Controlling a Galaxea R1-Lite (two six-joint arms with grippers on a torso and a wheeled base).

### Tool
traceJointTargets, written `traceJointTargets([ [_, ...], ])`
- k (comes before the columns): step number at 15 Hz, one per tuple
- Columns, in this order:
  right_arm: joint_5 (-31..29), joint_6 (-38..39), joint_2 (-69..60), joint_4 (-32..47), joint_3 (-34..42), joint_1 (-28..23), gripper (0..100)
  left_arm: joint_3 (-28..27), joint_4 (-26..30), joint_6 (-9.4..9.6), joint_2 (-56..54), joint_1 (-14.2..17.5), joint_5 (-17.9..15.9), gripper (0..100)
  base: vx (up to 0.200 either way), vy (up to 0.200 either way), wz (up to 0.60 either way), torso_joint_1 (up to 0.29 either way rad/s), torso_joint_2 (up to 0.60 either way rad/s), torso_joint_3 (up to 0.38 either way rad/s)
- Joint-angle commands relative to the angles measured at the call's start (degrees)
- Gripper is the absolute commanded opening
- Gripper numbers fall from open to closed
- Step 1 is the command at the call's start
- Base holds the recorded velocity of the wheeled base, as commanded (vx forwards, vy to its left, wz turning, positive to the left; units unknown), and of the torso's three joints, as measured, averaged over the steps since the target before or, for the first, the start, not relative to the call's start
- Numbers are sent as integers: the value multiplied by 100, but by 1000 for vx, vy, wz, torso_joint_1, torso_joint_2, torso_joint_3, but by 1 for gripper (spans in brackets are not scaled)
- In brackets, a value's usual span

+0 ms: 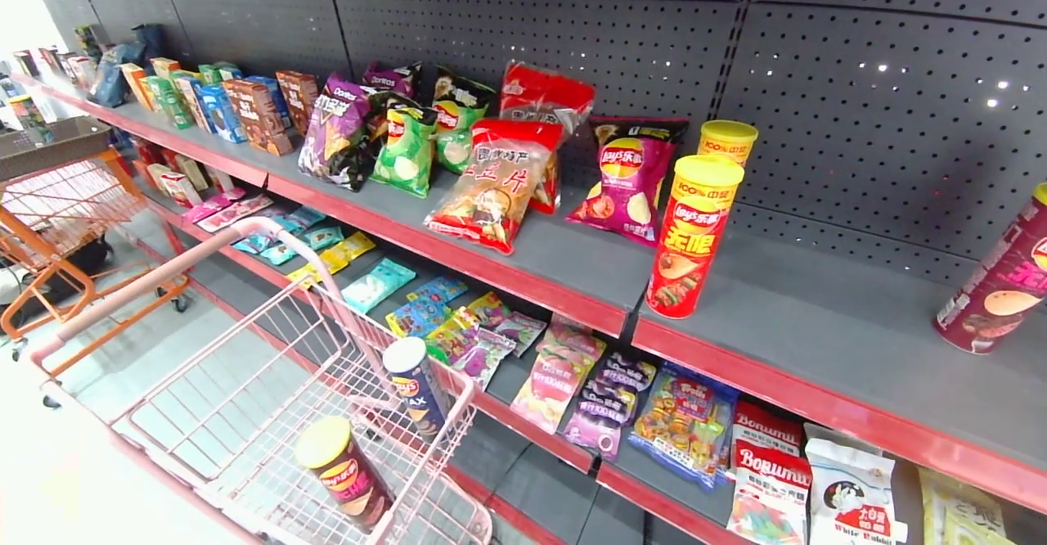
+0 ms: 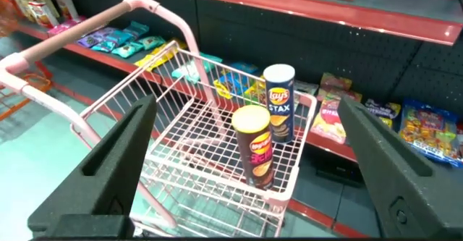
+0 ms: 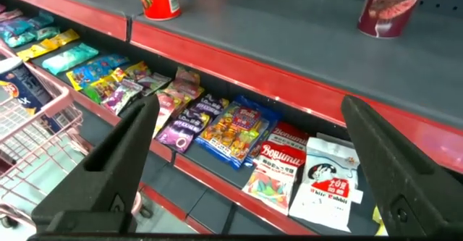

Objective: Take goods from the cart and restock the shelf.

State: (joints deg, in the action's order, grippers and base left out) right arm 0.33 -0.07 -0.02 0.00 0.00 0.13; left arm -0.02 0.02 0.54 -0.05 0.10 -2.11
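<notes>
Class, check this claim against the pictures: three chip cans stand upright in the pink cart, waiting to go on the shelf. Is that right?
Not quite. Two chip cans stand upright in the pink cart, not three: a dark can with a yellow lid and a blue can with a pale lid. The head view shows it, and the left wrist view confirms it.

Bright, even light; floor (image 1: 41,479) blows out white at left. Light glints through pegboard (image 1: 900,62) holes; lower shelf (image 1: 514,381) sits shaded.
</notes>
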Motion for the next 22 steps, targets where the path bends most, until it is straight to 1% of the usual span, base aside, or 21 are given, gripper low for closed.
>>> traceJointTargets([
  [1, 2, -1, 2, 0, 0, 4, 100, 2, -2, -1, 5, -1, 0, 100, 0, 0, 0, -144, 344, 188],
  [15, -7, 7, 2, 0, 0, -5, 100, -6, -2, 8, 5, -1, 0, 100, 0, 0, 0, -145, 357, 212],
  [22, -7, 7, 2, 0, 0, 4, 100, -6, 6, 17, 5, -1, 0, 100, 0, 0, 0, -175, 508, 325],
])
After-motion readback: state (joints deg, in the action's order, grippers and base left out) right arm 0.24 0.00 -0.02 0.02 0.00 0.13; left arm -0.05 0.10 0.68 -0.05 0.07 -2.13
